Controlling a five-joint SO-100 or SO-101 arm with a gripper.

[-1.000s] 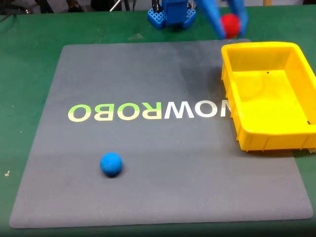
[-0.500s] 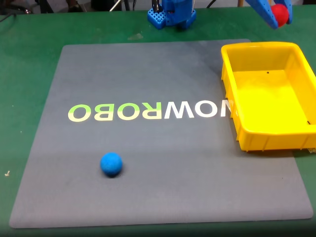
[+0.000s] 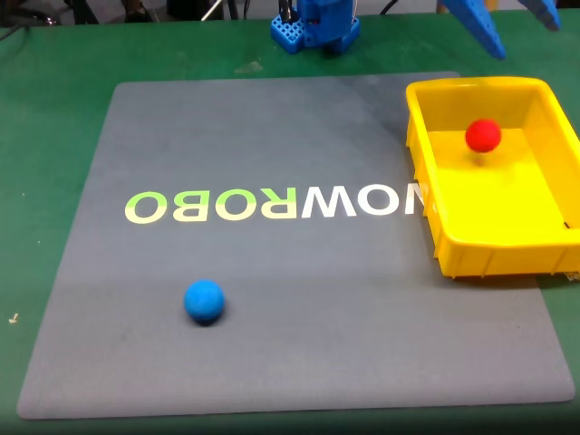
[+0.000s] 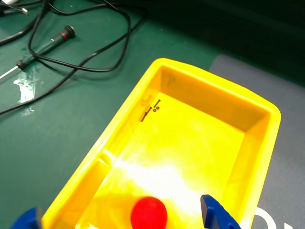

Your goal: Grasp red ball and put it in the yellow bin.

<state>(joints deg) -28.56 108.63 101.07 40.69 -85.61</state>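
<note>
Release step: your pincer (image 3: 517, 20), fingers apart and empty, hangs above the yellow bin (image 3: 426, 181) while the red ball (image 3: 483, 135) sits inside it (toward its far wall); next, judge only a clear upward retreat.

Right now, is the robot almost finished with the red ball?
Nearly. The red ball is already inside the yellow bin, no longer gripped. The gripper hangs open above the bin, holding nothing. The blue ball sits alone on the grey mat. Little looks left.
</note>
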